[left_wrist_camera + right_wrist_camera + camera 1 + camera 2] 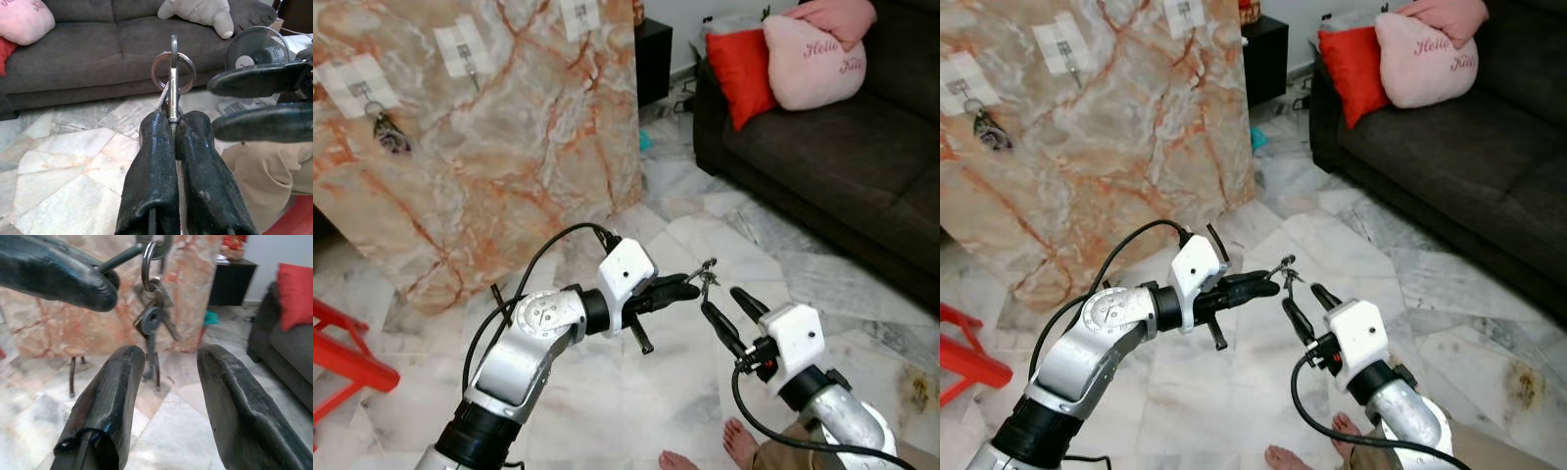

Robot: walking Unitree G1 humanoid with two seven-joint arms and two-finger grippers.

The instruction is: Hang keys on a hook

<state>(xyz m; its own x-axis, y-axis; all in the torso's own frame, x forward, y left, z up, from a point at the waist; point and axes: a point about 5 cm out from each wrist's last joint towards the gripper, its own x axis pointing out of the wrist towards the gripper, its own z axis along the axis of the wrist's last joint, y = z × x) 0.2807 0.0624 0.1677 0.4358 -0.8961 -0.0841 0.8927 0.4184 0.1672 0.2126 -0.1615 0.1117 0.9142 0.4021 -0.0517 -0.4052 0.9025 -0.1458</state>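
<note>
Pinching keys (708,273), left gripper (693,285); right gripper (732,311) spread; pillow (813,61) reads "Hello".

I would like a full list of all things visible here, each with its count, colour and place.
Keys: one silver and grey bunch on a ring, pinched by the left claw, in front of the right claw.
Second key bunch: one, dark, hanging on the panel's left hook.
Marble panel: one, orange and white, leaning ahead on the left.
Hook patches: three, white, along the panel's top.
Sofa: one, dark grey, on the right.
Cushions: one red, two pink, on the sofa.
Red furniture: one, at the far left.
Fan: one, beside the sofa.
Person's feet: bare, on the floor.
Left claw: black, shut on the keys.
Right claw: black, open.
</note>
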